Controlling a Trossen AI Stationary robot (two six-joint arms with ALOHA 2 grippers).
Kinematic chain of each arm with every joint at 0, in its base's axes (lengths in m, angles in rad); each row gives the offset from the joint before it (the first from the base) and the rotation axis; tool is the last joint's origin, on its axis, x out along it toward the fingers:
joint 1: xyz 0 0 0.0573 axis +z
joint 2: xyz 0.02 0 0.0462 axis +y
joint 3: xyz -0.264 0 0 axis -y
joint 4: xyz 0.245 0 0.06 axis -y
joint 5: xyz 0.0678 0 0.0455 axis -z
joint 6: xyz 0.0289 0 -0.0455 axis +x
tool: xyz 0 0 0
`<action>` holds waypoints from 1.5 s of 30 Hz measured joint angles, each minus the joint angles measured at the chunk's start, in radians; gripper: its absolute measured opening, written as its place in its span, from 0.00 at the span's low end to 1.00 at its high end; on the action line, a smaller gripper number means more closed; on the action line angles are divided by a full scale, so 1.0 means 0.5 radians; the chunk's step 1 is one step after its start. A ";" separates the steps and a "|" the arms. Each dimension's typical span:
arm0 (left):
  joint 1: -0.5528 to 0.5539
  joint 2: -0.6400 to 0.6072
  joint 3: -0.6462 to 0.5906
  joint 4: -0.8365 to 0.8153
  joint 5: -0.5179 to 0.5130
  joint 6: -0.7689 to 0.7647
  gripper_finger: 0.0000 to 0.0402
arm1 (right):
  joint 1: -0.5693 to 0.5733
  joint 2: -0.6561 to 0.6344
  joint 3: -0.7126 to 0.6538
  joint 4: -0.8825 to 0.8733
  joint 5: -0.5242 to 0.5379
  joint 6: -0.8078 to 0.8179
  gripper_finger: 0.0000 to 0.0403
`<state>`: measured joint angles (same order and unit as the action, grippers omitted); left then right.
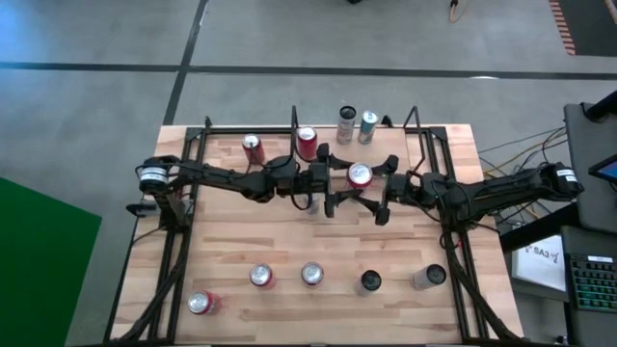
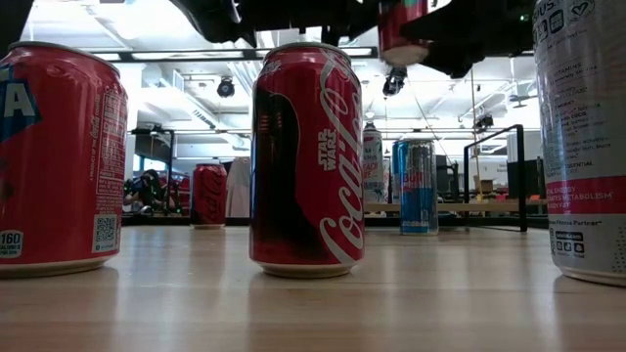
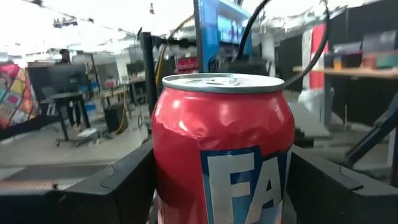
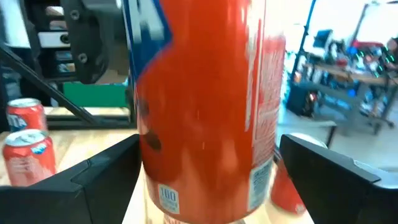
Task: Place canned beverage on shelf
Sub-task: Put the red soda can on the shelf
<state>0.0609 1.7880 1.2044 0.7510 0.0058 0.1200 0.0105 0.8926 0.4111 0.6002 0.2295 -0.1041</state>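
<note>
High view: we see the left gripper (image 1: 339,176) clamping a red can (image 1: 360,174) (held aloft); the right gripper (image 1: 383,188) flanks it, spread wide.

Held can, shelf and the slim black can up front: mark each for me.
Held red can (image 1: 360,174), high view, silver lid.
Shelf (image 1: 374,150), high view, bare wood board.
Slim black can (image 1: 370,281), high view, dark top.
</note>
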 joint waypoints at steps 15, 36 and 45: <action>0.105 0.017 -0.001 -0.133 -0.234 -0.063 0.69 | 0.001 -0.120 0.801 -1.969 0.342 0.336 0.91; 0.202 0.239 0.024 -0.075 -0.823 -0.310 0.71 | 0.001 -0.117 1.038 -2.208 0.396 0.277 0.91; 0.201 0.342 0.025 -0.057 -0.857 -0.412 0.71 | 0.001 -0.102 1.036 -2.194 0.380 0.262 0.91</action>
<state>0.1616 1.9593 1.2171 0.7223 -0.4227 -0.0860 0.0109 0.8417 0.9293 -0.4967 0.4197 0.0269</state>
